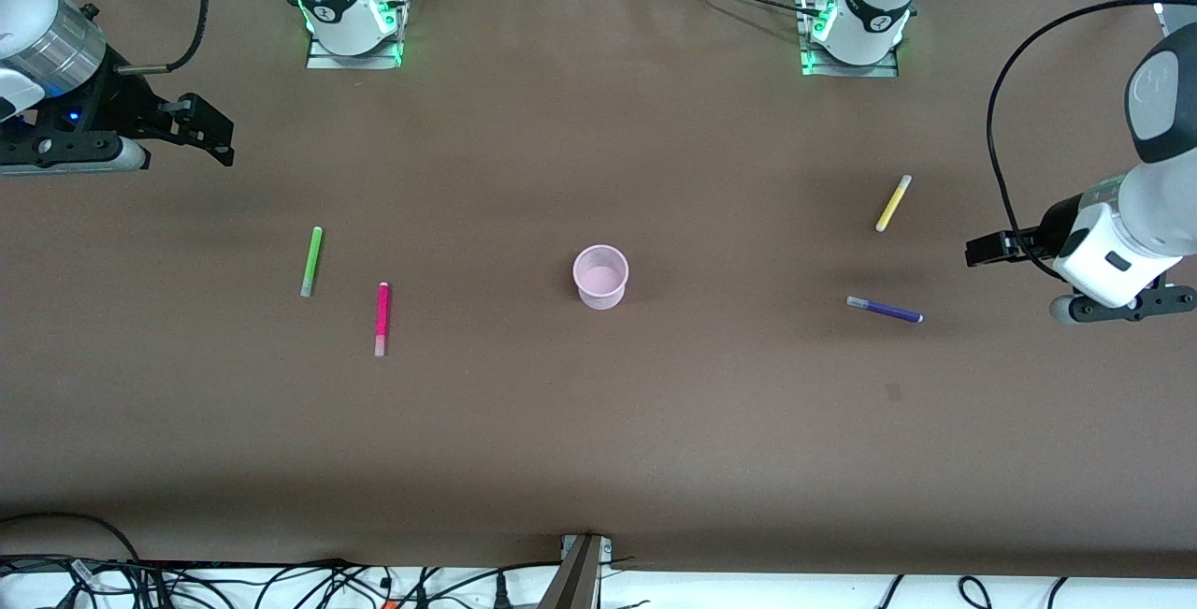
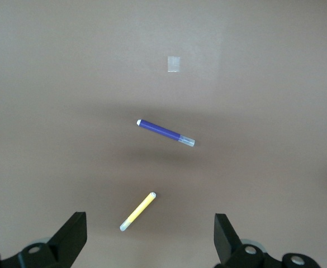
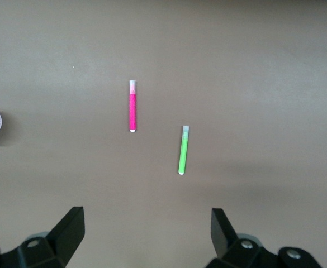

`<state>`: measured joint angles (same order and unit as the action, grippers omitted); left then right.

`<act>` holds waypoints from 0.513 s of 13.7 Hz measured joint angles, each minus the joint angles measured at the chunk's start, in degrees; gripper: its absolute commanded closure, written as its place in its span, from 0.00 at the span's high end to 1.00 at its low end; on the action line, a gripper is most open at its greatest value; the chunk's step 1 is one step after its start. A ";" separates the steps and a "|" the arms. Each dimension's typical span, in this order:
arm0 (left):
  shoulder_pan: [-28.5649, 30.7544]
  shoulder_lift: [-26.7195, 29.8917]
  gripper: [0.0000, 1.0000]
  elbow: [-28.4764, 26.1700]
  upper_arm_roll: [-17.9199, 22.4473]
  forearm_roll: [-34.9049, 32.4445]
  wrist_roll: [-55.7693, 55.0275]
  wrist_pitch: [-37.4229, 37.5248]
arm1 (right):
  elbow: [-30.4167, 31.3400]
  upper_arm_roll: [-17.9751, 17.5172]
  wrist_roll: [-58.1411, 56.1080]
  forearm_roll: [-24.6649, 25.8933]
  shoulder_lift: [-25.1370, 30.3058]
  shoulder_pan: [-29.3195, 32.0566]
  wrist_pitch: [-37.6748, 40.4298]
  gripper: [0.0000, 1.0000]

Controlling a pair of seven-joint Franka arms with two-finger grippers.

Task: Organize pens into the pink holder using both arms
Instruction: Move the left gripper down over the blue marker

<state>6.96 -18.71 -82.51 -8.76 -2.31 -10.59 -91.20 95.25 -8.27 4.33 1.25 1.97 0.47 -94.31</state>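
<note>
You've got left hand (image 2: 149, 237) fingers apart, empty, frame right edge, right hand (image 3: 146, 234) likewise, upper corner, yellow pen (image 1: 893, 203) and purple pen (image 1: 885, 311) right of centre, green pen (image 1: 310, 261), magenta pen (image 1: 382, 319) lower, pink holder (image 1: 600, 277) upright mid-desk (image 1: 598, 422).

Holder (image 1: 600, 277) stands mid-desk (image 1: 598, 441); two pens (image 1: 311, 261) toward the right arm's end, two pens (image 1: 885, 311) toward the left arm's end.

Matt brown table (image 1: 598, 441); translucent, seemingly plastic pink holder (image 1: 600, 277); smooth pens (image 1: 382, 318).
</note>
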 measured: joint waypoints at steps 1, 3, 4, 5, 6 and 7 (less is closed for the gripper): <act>0.37 -0.83 1.00 -0.04 0.02 0.02 -0.83 -0.85 | 0.00 0.00 0.00 0.00 0.00 0.00 -0.01 1.00; 0.66 -2.83 1.00 -0.12 0.08 0.02 -3.04 -2.07 | -0.01 0.00 0.00 0.00 0.00 0.00 -0.01 1.00; 0.66 -3.75 1.00 -0.20 0.10 0.02 -4.02 -2.23 | -0.01 -0.01 0.00 0.00 0.00 0.00 -0.02 1.00; 0.65 -4.52 1.00 -0.42 0.09 0.02 -5.16 -2.30 | -0.01 0.00 0.00 0.00 0.00 0.00 -0.03 1.00; 0.63 -5.02 1.00 -0.76 0.08 0.02 -6.50 -2.32 | -0.01 -0.02 0.00 0.00 0.00 0.00 -0.04 1.00; 0.61 -5.22 1.00 -1.58 0.07 0.02 -7.76 -2.59 | -0.01 -0.04 0.00 0.00 -0.01 0.00 -0.10 1.00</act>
<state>7.56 -23.93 -84.09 -8.69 -2.29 -18.35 -93.79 95.24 -8.31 4.33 1.25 1.96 0.47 -94.41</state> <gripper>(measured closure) 0.000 0.000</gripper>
